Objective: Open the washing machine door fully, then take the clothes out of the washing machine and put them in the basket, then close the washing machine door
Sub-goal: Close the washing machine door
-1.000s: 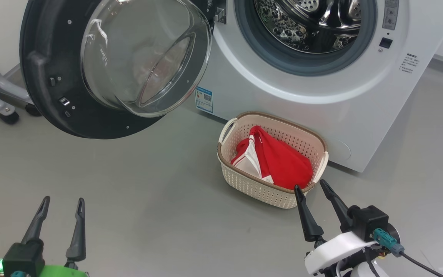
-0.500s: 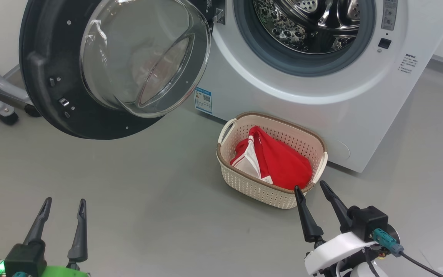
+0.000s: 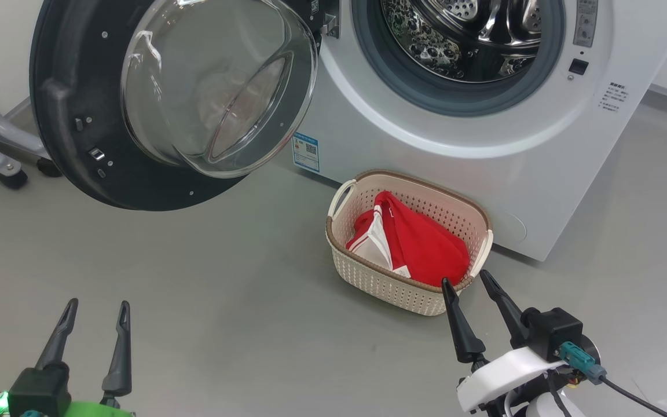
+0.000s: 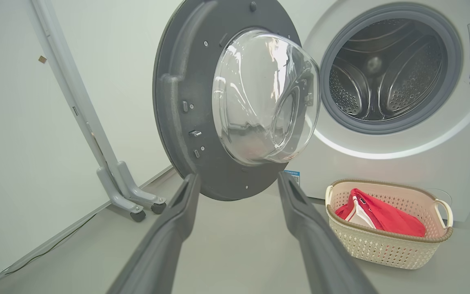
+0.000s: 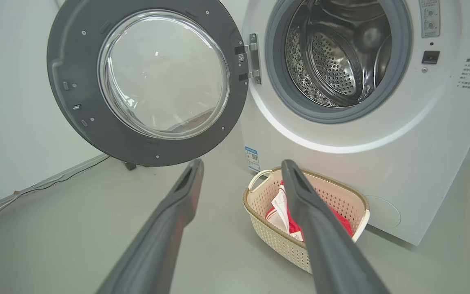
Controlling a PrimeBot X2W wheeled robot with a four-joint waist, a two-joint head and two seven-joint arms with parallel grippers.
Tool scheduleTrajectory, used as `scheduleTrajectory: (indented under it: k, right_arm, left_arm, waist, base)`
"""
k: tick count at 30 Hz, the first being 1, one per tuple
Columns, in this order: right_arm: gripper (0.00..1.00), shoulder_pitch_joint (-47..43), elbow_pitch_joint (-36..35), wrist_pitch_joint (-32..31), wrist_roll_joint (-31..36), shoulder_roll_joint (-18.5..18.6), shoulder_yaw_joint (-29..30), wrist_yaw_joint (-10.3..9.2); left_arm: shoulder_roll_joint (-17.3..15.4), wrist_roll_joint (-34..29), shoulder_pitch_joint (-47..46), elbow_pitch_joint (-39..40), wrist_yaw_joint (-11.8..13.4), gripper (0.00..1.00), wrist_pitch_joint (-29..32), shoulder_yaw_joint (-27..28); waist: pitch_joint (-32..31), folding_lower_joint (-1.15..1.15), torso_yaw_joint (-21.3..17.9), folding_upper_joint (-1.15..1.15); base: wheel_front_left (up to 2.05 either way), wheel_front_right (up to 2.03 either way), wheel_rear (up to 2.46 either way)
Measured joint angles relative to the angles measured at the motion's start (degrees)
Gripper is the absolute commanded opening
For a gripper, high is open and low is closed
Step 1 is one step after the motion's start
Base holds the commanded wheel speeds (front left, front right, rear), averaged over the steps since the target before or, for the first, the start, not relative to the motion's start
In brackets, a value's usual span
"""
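1. Since a second ago the right gripper [image 3: 463, 275] is sitting a hair closer to the basket [image 3: 377, 284]. The left gripper [image 3: 98, 302] is staying put, and the head view itself is shifted slightly.
2. The left gripper is hanging low over the near left of the floor [image 3: 223, 278], fingers spread and holding nothing.
3. The right gripper is hovering with its fingers wide apart and empty. Its tips are lining up with the basket's near right rim; whether they touch it I cannot tell.
4. The basket is standing on the floor just beside the machine's lower front.
5. The clothes [image 3: 426, 243], red with white panels, are lying bunched inside the basket.
6. The washing machine door [image 3: 73, 87] is hanging swung out to the left, glass bowl facing the robot.
7. The washing machine [image 3: 484, 168] is standing farthest back, its steel drum [image 3: 461, 35] showing through the open mouth.
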State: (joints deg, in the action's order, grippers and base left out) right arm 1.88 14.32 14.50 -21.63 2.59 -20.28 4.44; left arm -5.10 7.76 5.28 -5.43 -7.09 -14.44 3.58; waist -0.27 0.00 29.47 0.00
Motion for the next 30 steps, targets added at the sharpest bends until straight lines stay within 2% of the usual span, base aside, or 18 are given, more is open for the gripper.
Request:
scheduleTrajectory:
  k: [12,13,14,15,16,24,30]
  right_arm:
    - [1.0,0.0,0.0,0.0,-0.1,0.0,-0.1,-0.05]
    - [1.0,0.0,0.0,0.0,-0.1,0.0,-0.1,-0.05]
    - [1.0,0.0,0.0,0.0,-0.1,0.0,-0.1,-0.05]
    - [1.0,0.0,0.0,0.0,-0.1,0.0,-0.1,-0.05]
    - [1.0,0.0,0.0,0.0,-0.1,0.0,-0.1,-0.05]
    - [1.0,0.1,0.0,0.0,0.0,0.0,-0.4,-0.51]
    - [1.0,1.1,-0.2,0.0,0.6,0.0,-0.7,-1.09]
  left_arm:
    - [0.0,0.0,0.0,0.0,0.0,1.0,0.0,0.1]
    - [0.0,0.0,0.0,0.0,0.0,0.9,0.0,0.1]
    - [0.1,0.0,0.0,0.0,0.0,0.48,0.0,0.1]
    - [0.1,0.0,0.0,0.0,0.0,0.17,0.0,0.1]
    - [0.1,0.0,0.0,0.0,0.0,0.0,0.0,0.1]
    - [-0.2,0.2,0.1,0.0,0.0,0.0,0.0,0.3]
    - [-1.4,2.4,-0.3,1.2,0.0,0.0,0.0,2.8]
  waist:
    - [0.1,0.0,0.0,0.0]
    - [0.1,0.0,0.0,0.0]
    - [0.1,0.0,0.0,0.0]
    - [0.1,0.0,0.0,0.0]
    - [0.2,0.0,0.0,0.0]
    - [1.0,0.0,0.1,0.0]
    - [2.8,0.0,0.2,0.0]
  base:
    - [0.0,0.0,0.0]
    - [0.0,0.0,0.0]
    - [0.0,0.0,0.0]
    - [0.0,0.0,0.0]
    - [0.0,0.0,0.0]
    - [0.0,0.0,0.0]
    - [0.0,0.0,0.0]
